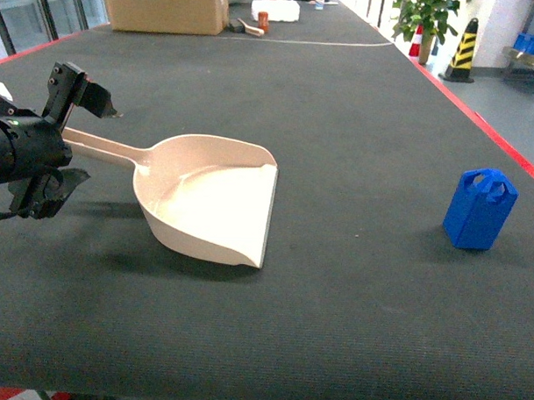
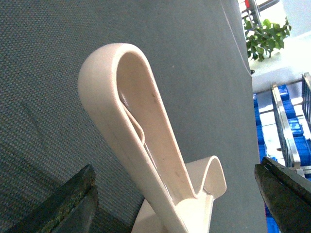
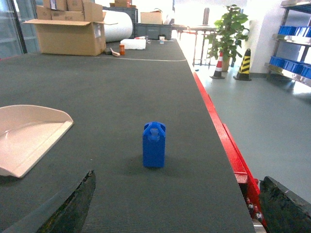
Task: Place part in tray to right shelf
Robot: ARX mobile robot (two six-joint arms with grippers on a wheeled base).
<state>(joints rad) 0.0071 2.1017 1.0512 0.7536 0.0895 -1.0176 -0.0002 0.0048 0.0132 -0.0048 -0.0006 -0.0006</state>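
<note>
Tray and part apart on dark mat.
Left gripper (image 1: 63, 145) spread around tray (image 1: 210, 198) handle, not pinching; right gripper (image 3: 177, 204) spread, facing upright part (image 3: 154, 145), right of tray.

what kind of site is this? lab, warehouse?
Probably a warehouse or factory floor. Steel shelf holding blue crates, striped traffic cones on a painted floor, cardboard boxes at the far end of a long dark mat-covered table.
</note>
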